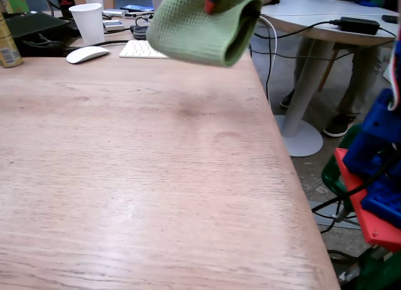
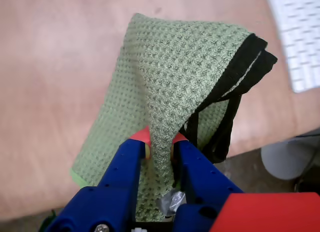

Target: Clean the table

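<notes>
While my gripper (image 2: pixel 160 144) pinches the green cloth (image 2: pixel 175 81) above the table's (image 1: pixel 138 177) far right edge, I'd lower it flat onto the wood before wiping nearward.

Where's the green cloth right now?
The green cloth is pinched in the hand, hanging above the table. In the fixed view it is at top centre, beside the white keyboard, near the table's right edge.
</notes>
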